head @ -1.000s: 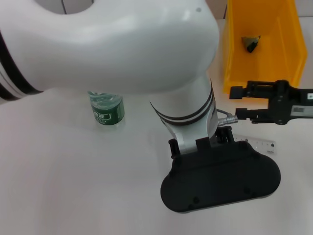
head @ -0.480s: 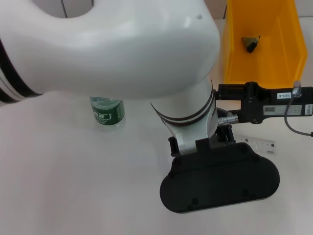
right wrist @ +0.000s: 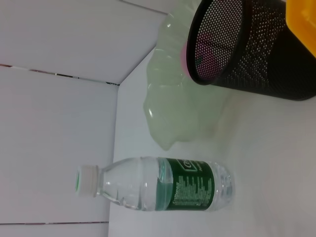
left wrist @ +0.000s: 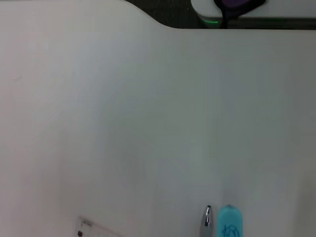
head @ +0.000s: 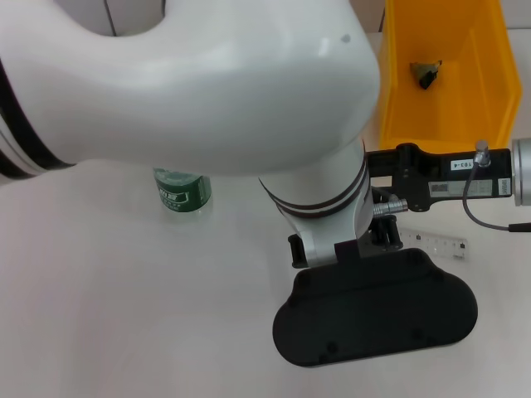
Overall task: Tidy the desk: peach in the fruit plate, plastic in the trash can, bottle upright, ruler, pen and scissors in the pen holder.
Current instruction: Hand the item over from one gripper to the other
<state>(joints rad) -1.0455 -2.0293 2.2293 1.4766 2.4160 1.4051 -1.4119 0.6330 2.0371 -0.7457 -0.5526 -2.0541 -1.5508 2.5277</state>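
Observation:
My left arm (head: 207, 91) fills most of the head view, its black wrist housing (head: 375, 307) low over the table; its gripper is hidden beneath. The right gripper (head: 404, 172) reaches in from the right, its tips behind the left forearm. A clear ruler (head: 441, 243) lies just under it; one corner of the ruler (left wrist: 87, 225) shows in the left wrist view beside a silver pen tip (left wrist: 207, 220) and a blue object (left wrist: 229, 223). The green-labelled bottle (head: 181, 188) (right wrist: 158, 190) stands upright. A black mesh pen holder (right wrist: 247, 47) stands near it. Peach and scissors are out of view.
A yellow bin (head: 398, 75) at the back right holds a dark crumpled piece (head: 426, 73). A pale green translucent shape (right wrist: 180, 98) lies beside the pen holder, something pink (right wrist: 200, 47) showing through the mesh. The table edge (left wrist: 163, 22) runs along one side.
The right gripper has moved left and turned, so its fingers, open one second ago, are now hidden behind the left forearm. The left arm shifted only slightly.

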